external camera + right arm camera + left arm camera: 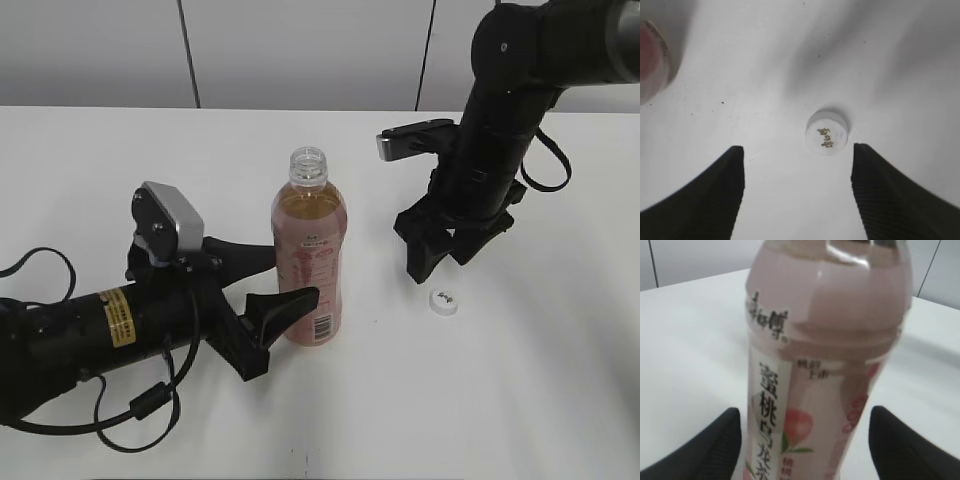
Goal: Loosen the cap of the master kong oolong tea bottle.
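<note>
Lying on the table (560,380), cap (444,301); bottle (310,262) uncapped; grippers empty.

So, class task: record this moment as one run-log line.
bottle: upright, uncapped | cap: on table, right of bottle | left hand: open around bottle | right hand: open above cap

white table (90,160) carries the uncapped bottle (310,260) and loose cap (444,301).

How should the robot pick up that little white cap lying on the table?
Grip the cap by its round side wall, coming straight down from above. It lies flat on the table, clear of the bottle, so fingers fit on both sides. The right gripper hangs open just above it.
</note>
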